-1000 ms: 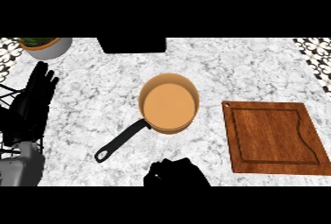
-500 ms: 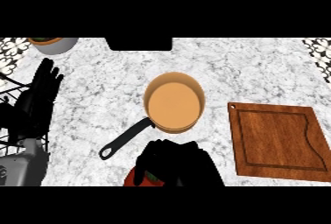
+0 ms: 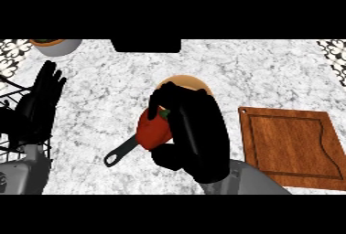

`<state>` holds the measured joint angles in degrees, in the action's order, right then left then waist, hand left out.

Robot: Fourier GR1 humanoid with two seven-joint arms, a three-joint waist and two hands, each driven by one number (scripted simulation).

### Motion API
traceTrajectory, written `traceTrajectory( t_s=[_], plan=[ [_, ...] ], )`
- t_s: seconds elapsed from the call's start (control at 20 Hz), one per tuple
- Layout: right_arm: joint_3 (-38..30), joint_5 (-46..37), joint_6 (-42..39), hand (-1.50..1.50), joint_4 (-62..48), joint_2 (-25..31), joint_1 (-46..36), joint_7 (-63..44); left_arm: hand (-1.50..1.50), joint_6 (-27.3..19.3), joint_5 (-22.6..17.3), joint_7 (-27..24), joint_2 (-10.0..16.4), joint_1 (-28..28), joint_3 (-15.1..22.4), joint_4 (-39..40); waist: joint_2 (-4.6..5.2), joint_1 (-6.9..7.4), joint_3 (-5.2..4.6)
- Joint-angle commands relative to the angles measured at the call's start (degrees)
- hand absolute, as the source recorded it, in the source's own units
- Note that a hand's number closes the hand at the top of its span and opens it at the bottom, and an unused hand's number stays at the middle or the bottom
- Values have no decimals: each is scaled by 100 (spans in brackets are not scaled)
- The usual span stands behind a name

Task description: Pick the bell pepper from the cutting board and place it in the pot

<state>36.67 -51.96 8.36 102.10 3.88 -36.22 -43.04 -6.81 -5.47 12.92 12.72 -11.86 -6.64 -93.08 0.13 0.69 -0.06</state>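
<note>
My right hand (image 3: 192, 132) is in the middle of the head view, its fingers curled round a red bell pepper (image 3: 154, 131) with a green stem. Hand and pepper hang over the near side of the pot (image 3: 186, 83), a tan round pan of which only the far rim shows. Its black handle (image 3: 121, 152) sticks out toward the lower left. The wooden cutting board (image 3: 292, 146) lies to the right with nothing on it. My left hand (image 3: 42, 98) rests open at the left edge, fingers up.
A black wire rack (image 3: 12, 119) stands at the left edge behind my left hand. A potted plant (image 3: 55, 45) sits at the far left corner. A dark block (image 3: 146, 45) is at the counter's back edge.
My right hand has moved up from the lower edge with the bell pepper and now covers most of the pot. The left hand has stayed in place.
</note>
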Motion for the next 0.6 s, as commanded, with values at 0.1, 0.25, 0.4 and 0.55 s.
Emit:
traceTrajectory(
  t_s=[0.1,0.25,0.4,0.55],
  plan=[
    [-270,-734,423,150,-1667,-29,-398,616,0,161,-58,-213,48,-5,-91,175,9,-6,4],
    [-791,-419,569,150,-2364,-50,-610,1373,0,-20,116,-209,-74,-190,-37,376,8,-31,5],
    [-882,-395,795,150,-3296,-294,-668,1708,0,-77,155,52,-44,-210,-6,112,13,-4,6],
    [-1138,586,736,150,-3692,-381,-918,1568,0,-86,112,318,-53,-356,42,15,24,48,8]
  ],
)
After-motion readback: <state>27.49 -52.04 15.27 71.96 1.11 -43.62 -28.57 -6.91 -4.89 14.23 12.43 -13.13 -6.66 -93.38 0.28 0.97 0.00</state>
